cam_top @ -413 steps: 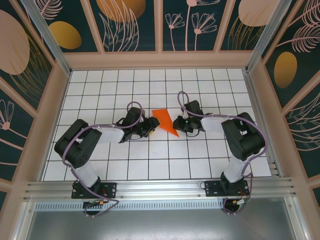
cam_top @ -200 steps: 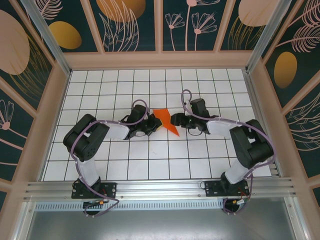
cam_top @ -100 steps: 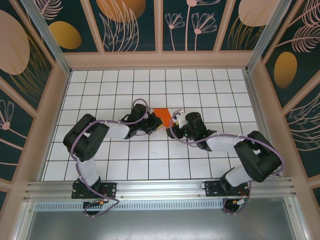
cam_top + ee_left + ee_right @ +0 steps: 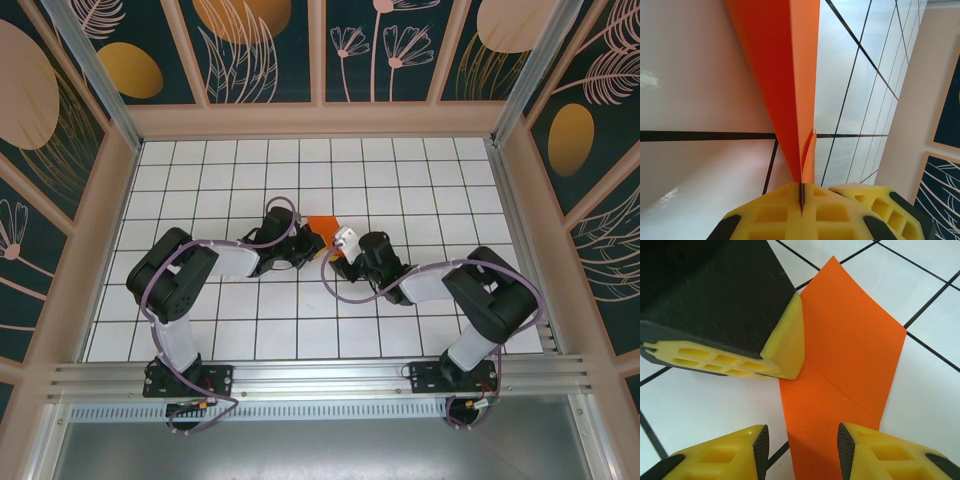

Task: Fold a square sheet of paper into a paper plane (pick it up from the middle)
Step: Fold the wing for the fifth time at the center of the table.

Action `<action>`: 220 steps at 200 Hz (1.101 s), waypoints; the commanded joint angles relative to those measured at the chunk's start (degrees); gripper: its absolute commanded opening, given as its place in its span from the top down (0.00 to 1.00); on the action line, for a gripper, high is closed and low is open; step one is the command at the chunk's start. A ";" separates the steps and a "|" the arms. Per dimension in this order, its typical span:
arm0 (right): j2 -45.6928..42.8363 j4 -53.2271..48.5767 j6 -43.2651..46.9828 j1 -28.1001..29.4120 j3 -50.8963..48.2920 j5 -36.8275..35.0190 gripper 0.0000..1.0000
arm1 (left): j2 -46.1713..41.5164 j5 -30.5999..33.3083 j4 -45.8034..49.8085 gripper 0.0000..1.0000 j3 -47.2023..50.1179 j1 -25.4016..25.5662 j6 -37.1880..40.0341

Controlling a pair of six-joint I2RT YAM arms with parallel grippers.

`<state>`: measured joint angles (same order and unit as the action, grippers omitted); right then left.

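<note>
Your white grid table (image 4: 200, 170) carried the folded orange paper (image 4: 323, 224) near its ctr, between the two arms. Your L gripper (image 4: 801, 192) was clamped on the paper's creased edge, yellow pads pressed together. Your R gripper (image 4: 800, 440) hovered low w/ fingers apart, straddling the paper's narrow end, just beside the L finger.

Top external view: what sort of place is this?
Probably an enclosed robot test cell: white gridded table, wood-framed botanical wall panels on three sides, and an aluminium rail along the near edge.
</note>
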<state>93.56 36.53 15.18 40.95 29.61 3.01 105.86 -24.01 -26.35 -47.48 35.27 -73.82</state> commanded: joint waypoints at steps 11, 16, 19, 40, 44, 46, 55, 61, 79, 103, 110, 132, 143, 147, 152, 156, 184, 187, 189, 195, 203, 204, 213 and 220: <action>3.23 3.90 3.70 0.62 1.06 -1.16 0.55 | -0.48 -0.84 1.17 0.99 -1.25 0.29 -0.89; 3.64 4.13 3.87 0.58 1.15 -1.11 0.55 | -0.55 -0.81 1.28 0.99 -1.29 0.29 -0.89; 3.82 4.41 3.97 0.66 1.13 -1.15 0.55 | -0.57 -0.79 1.29 0.99 -1.37 0.25 -0.84; 4.87 5.36 4.06 0.71 1.50 -1.38 0.56 | -0.57 -0.86 1.64 0.99 -1.52 0.24 -0.76; 4.99 5.57 3.99 0.65 1.58 -1.39 0.56 | -0.59 -0.82 1.73 0.99 -1.48 0.26 -0.66; 5.08 5.68 3.96 0.65 1.55 -1.37 0.56 | -0.58 -0.83 1.69 1.00 -1.52 0.25 -0.65; 5.24 6.32 3.89 0.64 1.64 -1.22 0.57 | -0.55 -0.86 1.82 0.99 -1.47 0.29 -0.77; 5.30 6.71 3.89 0.67 1.66 -1.16 0.59 | -0.57 -0.86 1.83 0.99 -1.47 0.33 -0.75; 6.05 6.65 3.90 0.61 2.34 -1.11 0.61 | -0.70 -1.04 1.74 0.99 -1.37 0.27 -0.86; 6.94 7.02 3.98 0.69 3.08 -1.43 0.65 | -0.75 -1.11 1.95 0.99 -1.47 0.25 -0.84; 7.07 7.28 4.00 0.67 3.12 -1.34 0.65 | -0.81 -1.13 1.96 0.99 -1.47 0.24 -0.88; 7.47 7.11 4.37 0.69 3.44 0.00 0.70 | -0.86 -1.13 2.09 0.99 -1.36 0.26 -0.84; 7.73 6.98 4.16 0.71 3.42 0.52 0.74 | -1.00 -1.05 2.19 0.98 -1.37 0.20 -0.88; 7.78 6.83 4.12 0.67 3.44 0.64 0.76 | -1.05 -1.03 2.26 0.97 -1.38 0.22 -0.84; 7.93 6.55 4.14 0.61 3.49 0.77 0.79 | -1.19 -0.96 2.24 0.96 -1.47 0.22 -0.82; 7.95 6.23 4.07 0.62 3.53 0.86 0.83 | -1.26 -0.94 2.37 0.95 -1.47 0.23 -0.80; 7.64 5.28 2.90 0.53 3.54 1.38 0.91 | -2.64 -0.34 4.06 0.80 -2.03 -0.76 0.37; 7.48 5.29 2.68 0.49 3.45 1.64 0.91 | -2.86 -0.19 4.33 0.78 -2.15 -1.06 0.50; 7.35 5.28 2.58 0.46 3.44 1.76 0.91 | -2.99 -0.17 4.47 0.77 -2.10 -1.23 0.67; 6.97 5.25 2.11 0.37 3.33 2.34 0.91 | -3.47 -0.03 4.78 0.75 -2.17 -1.71 1.09; 6.62 5.18 1.30 0.19 3.22 3.26 0.93 | -4.40 0.00 5.65 0.70 -2.52 -2.42 2.15; 6.59 5.15 1.14 0.19 3.20 3.38 0.93 | -4.55 0.01 5.85 0.70 -2.53 -2.58 2.30; 6.17 4.76 0.27 -0.14 3.18 5.02 0.94 | -5.84 0.63 7.29 0.66 -2.82 -3.47 3.33; 5.93 4.46 -0.63 -0.38 3.18 6.23 0.96 | -7.00 1.42 8.42 0.64 -2.79 -4.16 4.05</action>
<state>100.66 41.56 17.65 41.23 32.16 4.45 103.37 -23.97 -21.85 -48.36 33.52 -72.47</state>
